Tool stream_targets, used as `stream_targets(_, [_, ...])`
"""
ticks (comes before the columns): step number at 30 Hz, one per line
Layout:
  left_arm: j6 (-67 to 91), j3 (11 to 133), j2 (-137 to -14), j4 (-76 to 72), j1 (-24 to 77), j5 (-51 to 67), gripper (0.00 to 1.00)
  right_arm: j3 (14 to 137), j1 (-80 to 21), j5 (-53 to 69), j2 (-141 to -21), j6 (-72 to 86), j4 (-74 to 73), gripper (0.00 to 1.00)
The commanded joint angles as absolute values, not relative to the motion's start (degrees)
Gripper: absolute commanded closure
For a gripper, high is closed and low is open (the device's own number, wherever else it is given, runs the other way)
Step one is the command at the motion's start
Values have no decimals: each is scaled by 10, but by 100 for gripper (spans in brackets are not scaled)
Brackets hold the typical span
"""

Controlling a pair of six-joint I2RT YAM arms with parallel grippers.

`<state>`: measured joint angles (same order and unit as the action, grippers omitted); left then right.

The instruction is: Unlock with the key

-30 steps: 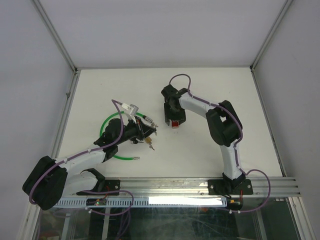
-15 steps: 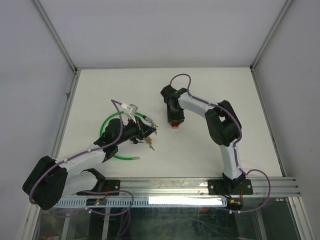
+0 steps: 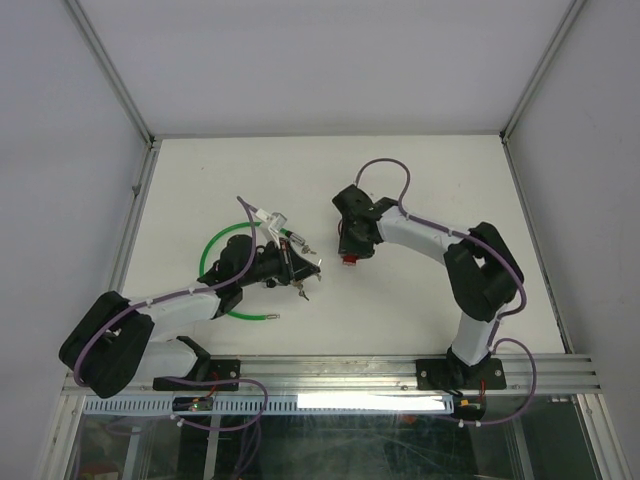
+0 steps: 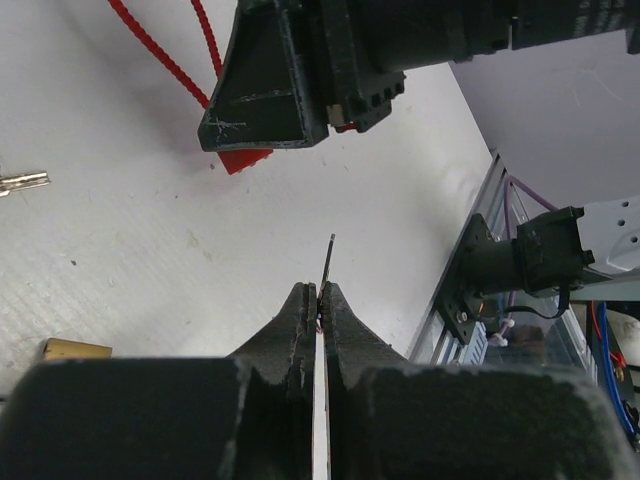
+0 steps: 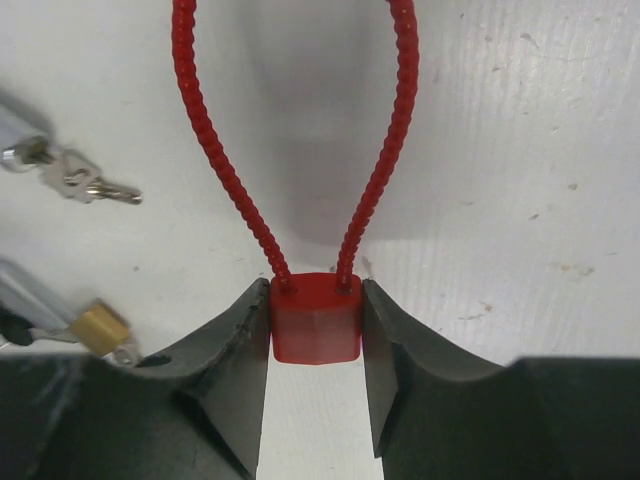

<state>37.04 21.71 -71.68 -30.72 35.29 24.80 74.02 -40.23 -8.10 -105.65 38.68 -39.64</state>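
The right gripper [image 5: 315, 302] clamps the small red plastic padlock [image 5: 316, 322] between its partly open black fingers. The left gripper [image 4: 318, 296], fully closed, pinches a thin silver metal key [image 4: 327, 262].

White table [image 3: 420, 180]. Lying on it: green cable [image 3: 206, 258], looped, left of centre toward the left edge; keys and small brass padlock, between that and the red lock [image 3: 348, 261] with red cable shackle [image 5: 385, 170], held by the right gripper near centre.

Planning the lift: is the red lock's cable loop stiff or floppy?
Likely stiff: the cable loop is thin, ribbed, but keeps its curve unsupported. Probably light: the red lock body is small, fitting between the jaws of the right gripper.
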Motion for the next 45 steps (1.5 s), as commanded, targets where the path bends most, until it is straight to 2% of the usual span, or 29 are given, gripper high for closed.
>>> stream_targets(1, [380, 248, -722, -340, 366, 272, 100, 695, -414, -79, -961, 448, -287, 100])
stream_targets(11, [367, 261, -756, -335, 422, 214, 100, 577, -427, -104, -812, 498, -200, 100])
stream_targets(17, [334, 302, -777, -275, 458, 141, 100, 527, -430, -109, -759, 535, -157, 100])
stream_targets(28, [322, 346, -812, -242, 472, 103, 100, 502, -443, -114, -727, 546, -134, 100])
stream_targets(45, [315, 361, -832, -243, 473, 109, 100, 525, -443, -111, -754, 536, -159, 100])
